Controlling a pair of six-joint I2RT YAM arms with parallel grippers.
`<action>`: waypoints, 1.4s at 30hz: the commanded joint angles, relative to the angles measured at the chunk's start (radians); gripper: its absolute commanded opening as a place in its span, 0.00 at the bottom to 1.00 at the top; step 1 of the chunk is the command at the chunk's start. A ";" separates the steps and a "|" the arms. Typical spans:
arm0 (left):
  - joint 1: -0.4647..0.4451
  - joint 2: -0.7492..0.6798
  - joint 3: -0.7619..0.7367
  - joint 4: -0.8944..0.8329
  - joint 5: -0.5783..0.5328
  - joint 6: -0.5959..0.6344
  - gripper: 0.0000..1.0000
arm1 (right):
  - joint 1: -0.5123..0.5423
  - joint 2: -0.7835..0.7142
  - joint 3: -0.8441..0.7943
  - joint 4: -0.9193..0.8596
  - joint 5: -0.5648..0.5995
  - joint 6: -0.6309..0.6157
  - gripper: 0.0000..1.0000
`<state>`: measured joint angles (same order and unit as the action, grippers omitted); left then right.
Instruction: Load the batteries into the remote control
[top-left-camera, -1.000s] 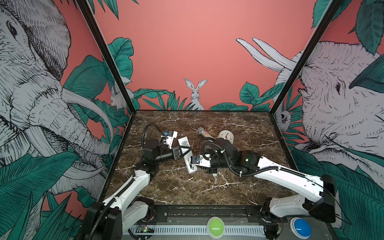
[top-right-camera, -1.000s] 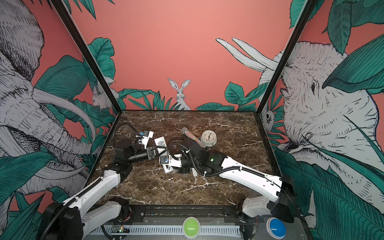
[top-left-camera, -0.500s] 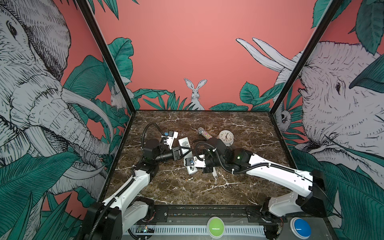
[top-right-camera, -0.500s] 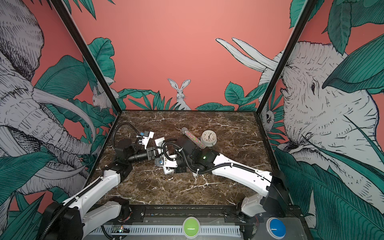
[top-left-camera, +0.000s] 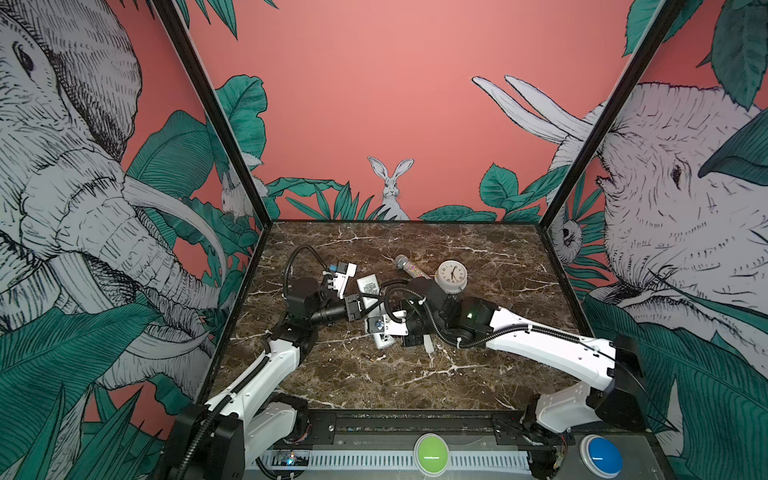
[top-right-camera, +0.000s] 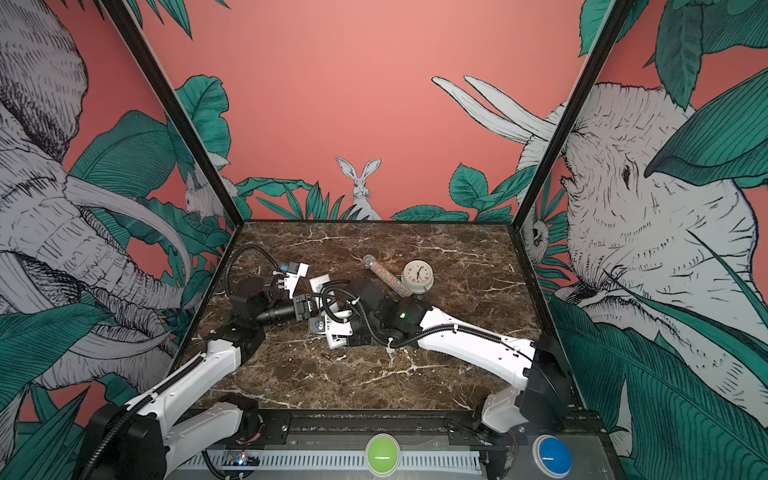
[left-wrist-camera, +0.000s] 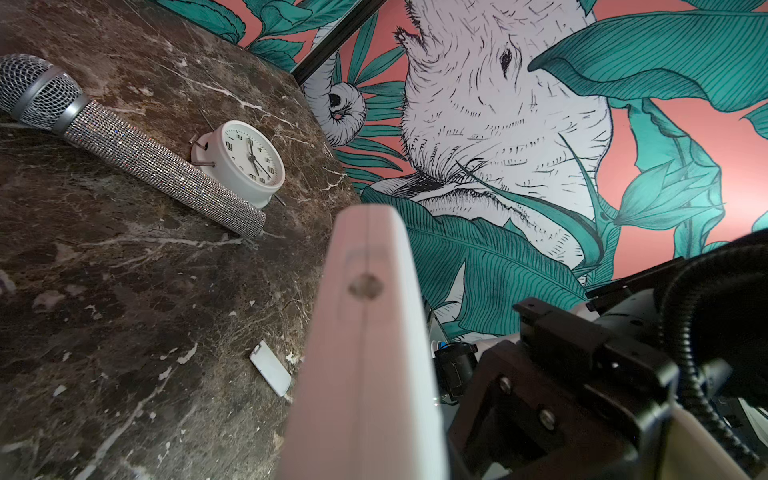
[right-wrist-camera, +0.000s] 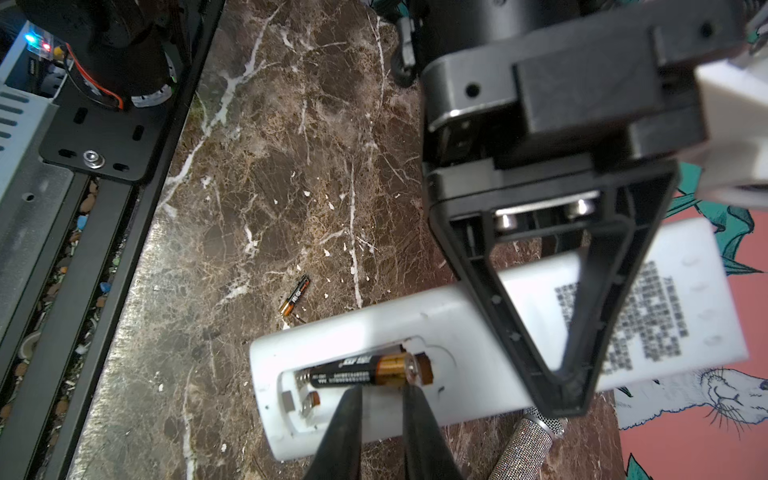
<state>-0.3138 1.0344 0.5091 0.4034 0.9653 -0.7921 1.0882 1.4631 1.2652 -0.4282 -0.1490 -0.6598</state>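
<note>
The right hand (right-wrist-camera: 384, 395) has its fingers a little apart, tips touching a battery (right-wrist-camera: 357, 370) that lies in the open slot of the white remote control (right-wrist-camera: 415, 324). The left hand (top-left-camera: 360, 306) is clamped on the remote control's middle, its back facing up. A second battery (right-wrist-camera: 296, 296) lies on the surface (right-wrist-camera: 291, 166) nearby.

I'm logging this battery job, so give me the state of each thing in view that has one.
remote control: back up, compartment open
left gripper: shut on the remote control
loaded battery: lying in the compartment, space beside it empty
right gripper: jaws slightly apart, tips at the loaded battery
loose battery: lying on the table
battery cover: off, lying on the table
clock: face tilted upward
microphone: lying flat beside the clock
</note>
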 joint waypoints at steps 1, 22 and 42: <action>-0.006 -0.006 0.019 0.031 0.018 0.005 0.00 | 0.012 0.010 0.027 0.026 0.014 -0.015 0.21; -0.004 -0.008 0.016 0.035 0.016 0.004 0.00 | 0.034 0.035 0.020 0.055 0.054 -0.024 0.21; -0.005 -0.017 0.012 0.029 0.015 0.006 0.00 | 0.051 0.108 0.040 -0.010 0.070 -0.072 0.15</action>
<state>-0.3103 1.0431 0.5079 0.3630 0.9268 -0.7578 1.1194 1.5291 1.2972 -0.4202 -0.0620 -0.7078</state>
